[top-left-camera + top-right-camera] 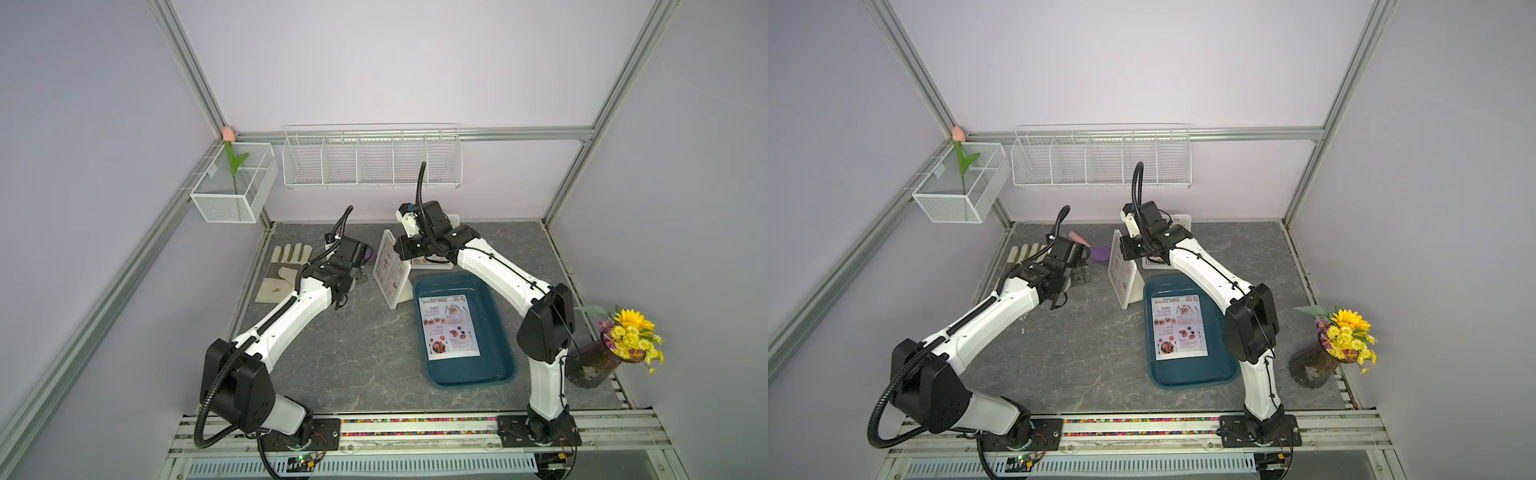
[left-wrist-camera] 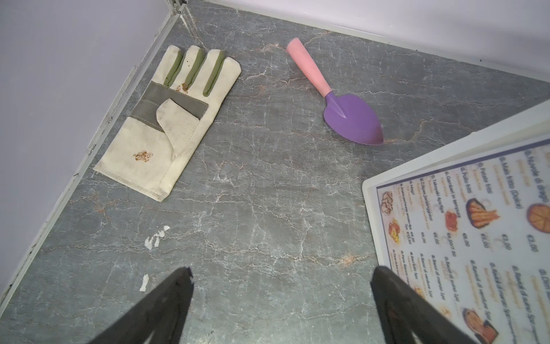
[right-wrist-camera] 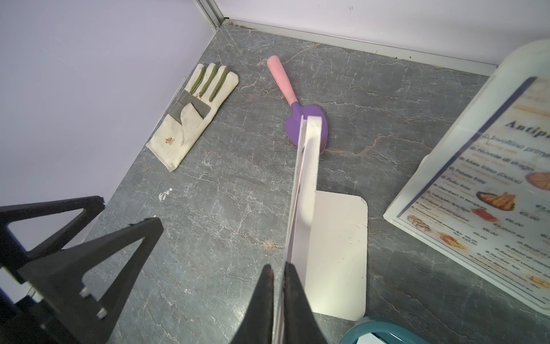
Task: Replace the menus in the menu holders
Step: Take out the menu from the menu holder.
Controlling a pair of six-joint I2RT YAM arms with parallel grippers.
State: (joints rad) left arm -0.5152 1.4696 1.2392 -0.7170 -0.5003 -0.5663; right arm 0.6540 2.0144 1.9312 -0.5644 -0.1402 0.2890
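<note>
A white menu holder [image 1: 401, 297] stands mid-table with a blue-bordered menu [image 2: 476, 223] in it, facing my left arm. My right gripper [image 3: 279, 268] is shut on that menu's thin edge [image 3: 296, 196] at the holder's top, beside the holder's front panel [image 3: 311, 166]. It shows in both top views [image 1: 401, 249] [image 1: 1125, 249]. My left gripper [image 2: 281, 277] hangs open over bare table just left of the holder, holding nothing. A second menu holder [image 3: 464, 119], also with a menu [image 3: 491, 184], stands behind my right arm. A red-headed "SPECIAL MENU" sheet [image 1: 449, 326] lies in the teal tray [image 1: 469, 380].
A cream work glove [image 1: 286, 270] and a purple trowel with a pink handle [image 2: 351, 119] lie at the back left. A vase of yellow flowers [image 1: 598, 357] stands at the right edge. White wire baskets [image 1: 370, 162] hang on the back wall.
</note>
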